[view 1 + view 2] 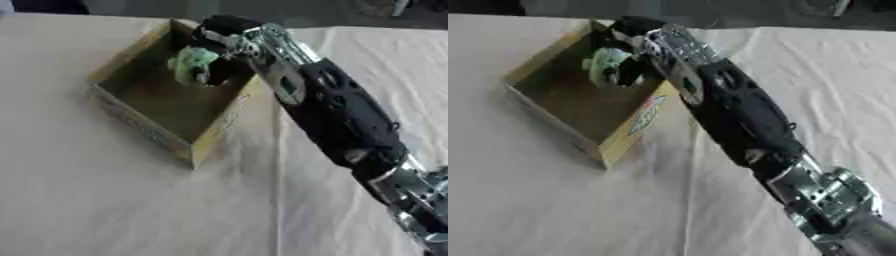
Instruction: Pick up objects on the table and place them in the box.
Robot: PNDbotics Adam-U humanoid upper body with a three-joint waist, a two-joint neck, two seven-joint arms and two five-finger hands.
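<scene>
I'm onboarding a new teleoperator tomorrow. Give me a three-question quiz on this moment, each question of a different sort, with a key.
1. True or false: the right hand is over the open box.
2. Multiple choice: the thing in the right hand is mostly (a) red, (b) pale green, (c) blue.
3. Short answer: what covers the table around the box?

Key
1. True. The right arm reaches in from the lower right and the hand is above the box's inside.
2. b. The fingers are curled round a pale green object; what it is cannot be made out.
3. A light cloth, creased in places.
</scene>
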